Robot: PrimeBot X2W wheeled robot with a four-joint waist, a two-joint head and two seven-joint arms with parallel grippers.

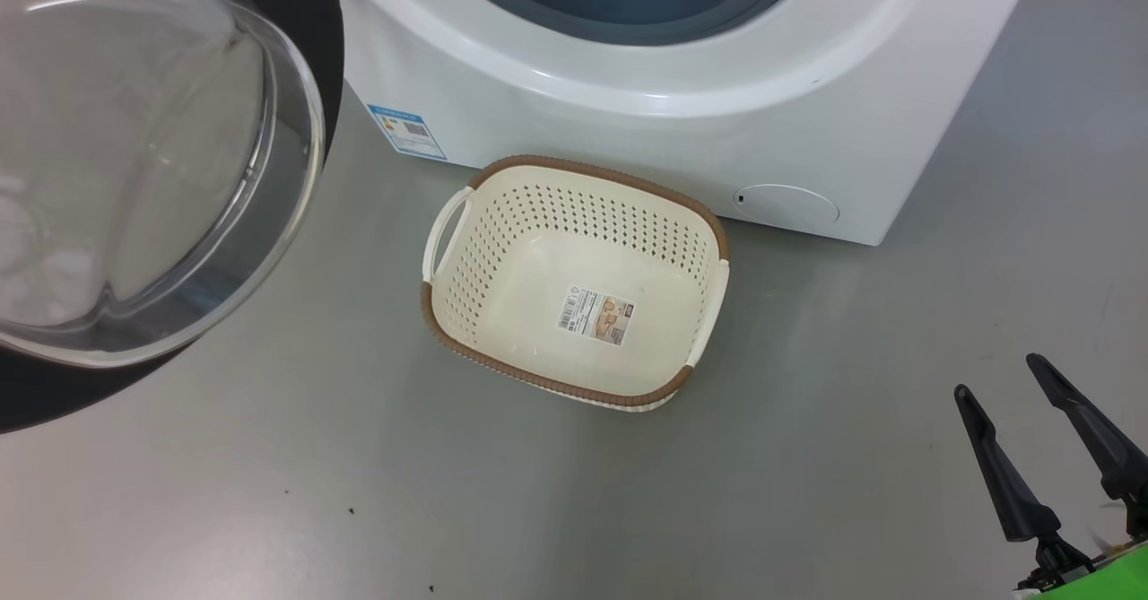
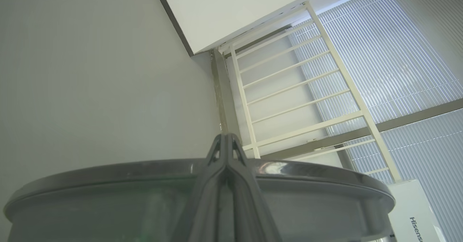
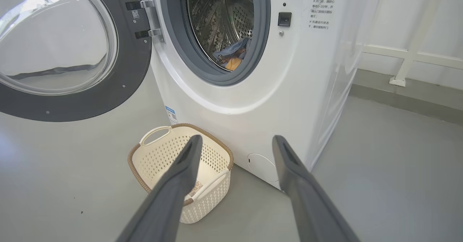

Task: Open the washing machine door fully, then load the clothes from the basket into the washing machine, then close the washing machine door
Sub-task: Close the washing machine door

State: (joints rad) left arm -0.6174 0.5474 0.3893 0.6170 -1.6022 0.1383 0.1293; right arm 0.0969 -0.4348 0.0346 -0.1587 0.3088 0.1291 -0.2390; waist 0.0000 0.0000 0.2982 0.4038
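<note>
Partly, the scene is cut off: in the head view the washing machine [image 1: 682, 107] loses its upper part at the top edge, and the door [image 1: 161, 178] runs off the left side. In the right wrist view the clothes [image 3: 233, 55] are small and half hidden behind the grey seal, a blue bundle with an orange patch lying low at the front of the steel drum [image 3: 220, 14]. The door [image 3: 119, 90] stands swung wide on its hinges at the machine's left, a black rim around a bulging clear glass bowl. The basket [image 1: 502, 250] sits on the grey floor [image 1: 269, 474] just in front of the machine, cream with a brown rim, its bare bottom showing a label sticker. The right gripper [image 1: 997, 376] hangs low at the right, well apart from the basket, fingers spread wide and holding nothing. The left gripper [image 2: 226, 138] has its fingers pressed together, lying across a curved glossy dark edge [image 2: 108, 173]; I cannot tell whether they touch it.
</note>
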